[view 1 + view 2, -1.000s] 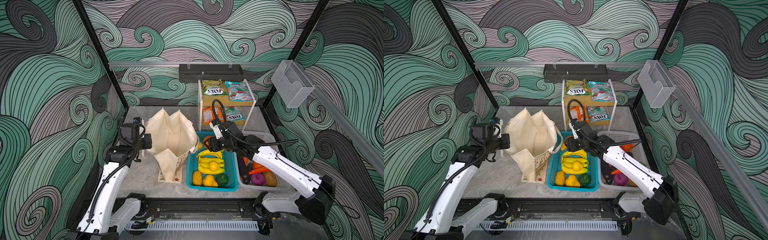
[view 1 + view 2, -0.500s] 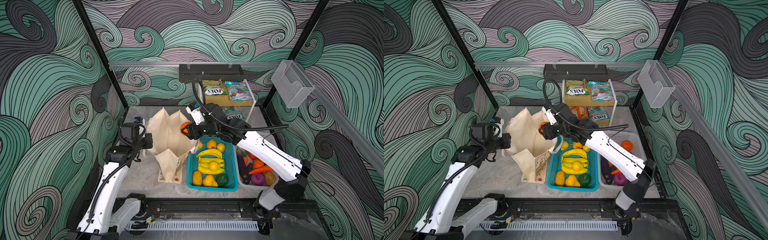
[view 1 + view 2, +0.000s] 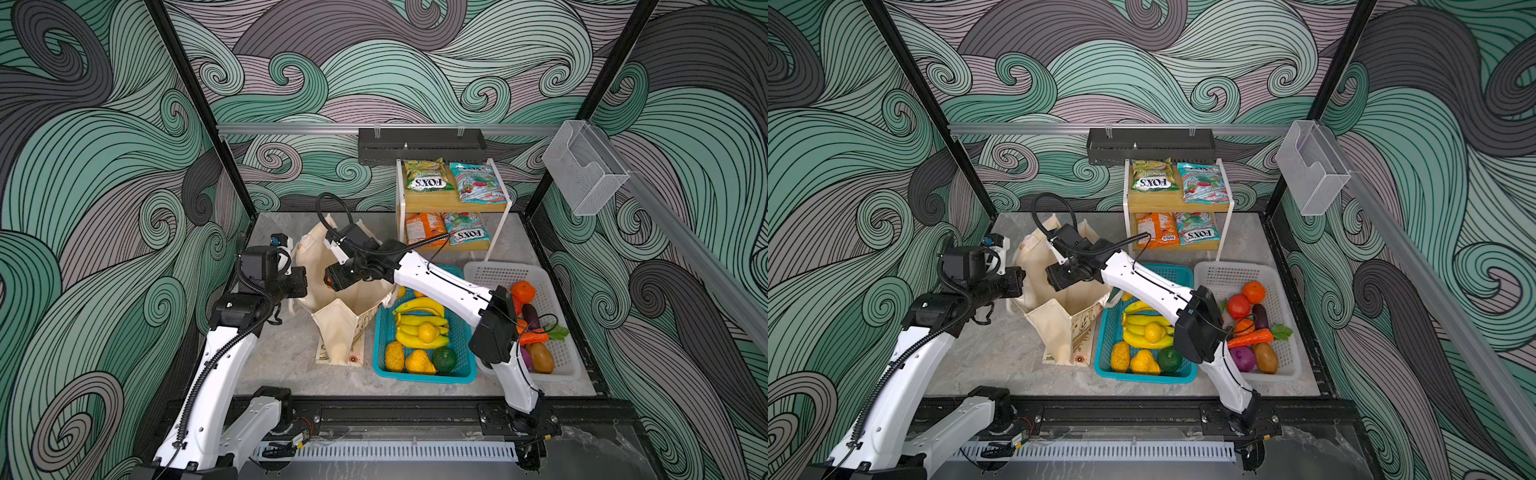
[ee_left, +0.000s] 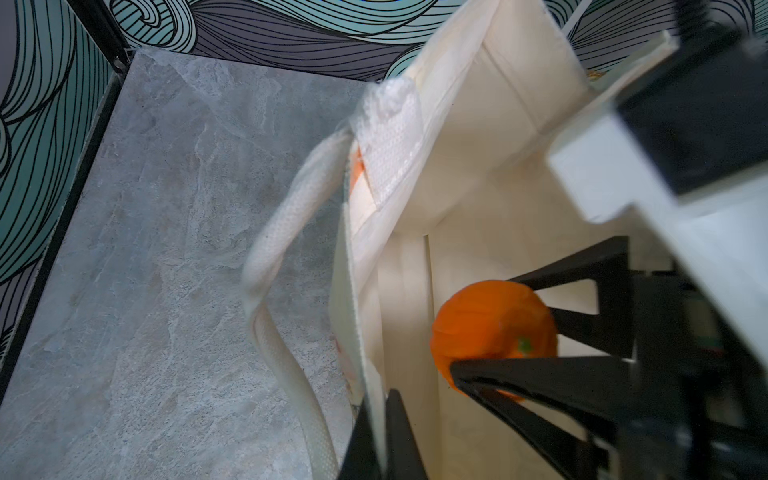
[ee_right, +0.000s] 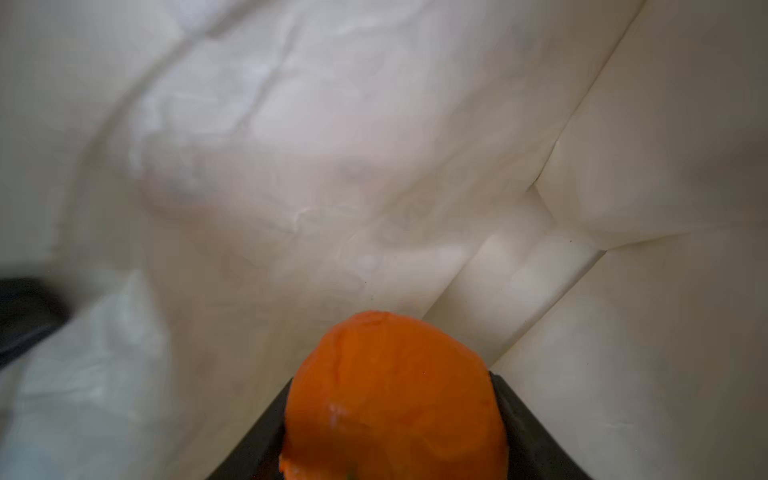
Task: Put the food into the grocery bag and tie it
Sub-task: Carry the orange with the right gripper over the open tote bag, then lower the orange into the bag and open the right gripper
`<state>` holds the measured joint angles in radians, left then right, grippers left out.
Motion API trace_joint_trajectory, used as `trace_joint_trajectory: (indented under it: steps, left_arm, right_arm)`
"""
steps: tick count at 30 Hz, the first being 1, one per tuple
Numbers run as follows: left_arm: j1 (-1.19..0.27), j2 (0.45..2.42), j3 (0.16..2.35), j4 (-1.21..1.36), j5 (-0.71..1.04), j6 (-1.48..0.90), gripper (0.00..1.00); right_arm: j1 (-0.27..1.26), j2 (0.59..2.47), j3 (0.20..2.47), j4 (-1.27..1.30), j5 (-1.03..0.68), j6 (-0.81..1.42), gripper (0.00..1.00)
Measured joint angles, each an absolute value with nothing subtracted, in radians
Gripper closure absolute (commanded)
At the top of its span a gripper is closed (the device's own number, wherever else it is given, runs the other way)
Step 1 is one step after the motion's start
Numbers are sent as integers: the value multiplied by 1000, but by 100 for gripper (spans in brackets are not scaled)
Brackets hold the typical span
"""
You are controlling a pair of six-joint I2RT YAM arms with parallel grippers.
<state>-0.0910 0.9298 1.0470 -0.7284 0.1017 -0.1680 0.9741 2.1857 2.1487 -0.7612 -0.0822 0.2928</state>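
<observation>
**Left arm** (image 3: 224, 374): white moulded links with black joint housings. A black ribbed cable conduit (image 3: 208, 366) runs along the link behind the pincer. A black camera block with a white, blue-tipped fitting sits directly behind the left gripper (image 4: 380, 432), whose fingers are plain black.

**Right arm** (image 3: 440, 286): white shells and a black elbow housing (image 3: 492, 328) far behind the pincer. A thin black cable loop (image 3: 332, 194) sits behind the wrist.

**Right gripper** (image 4: 484, 326): black tapering fingers with triangular cut-outs. A white mount block (image 4: 602, 166) sits just behind them.

"FOX'S" reads upside down on the green snack packet (image 3: 430, 178) and on the lower teal snack packet (image 3: 465, 230)
</observation>
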Motion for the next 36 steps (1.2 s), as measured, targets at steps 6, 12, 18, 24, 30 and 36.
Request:
trace_joint_trajectory:
  steps: [6, 12, 18, 24, 30, 36]
  left_arm:
    - [-91, 912, 1044, -730, 94, -168, 100]
    - [-91, 894, 1043, -733, 76, -168, 100]
    - [-91, 880, 1043, -733, 71, -168, 100]
    - [-91, 880, 1043, -732, 71, -168, 100]
    - [-91, 879, 1043, -732, 68, -168, 100]
    - [-91, 879, 1043, -733, 62, -168, 100]
  right_arm:
    - [974, 2226, 2134, -741, -17, 291, 50]
    - [964, 2261, 2147, -684, 26, 289, 51]
    - [937, 2371, 2167, -653, 65, 300, 52]
    - [915, 2465, 2204, -656, 81, 331, 52]
    - [916, 2507, 2247, -657, 79, 356, 52]
    - [916, 2546, 2267, -653, 70, 368, 49]
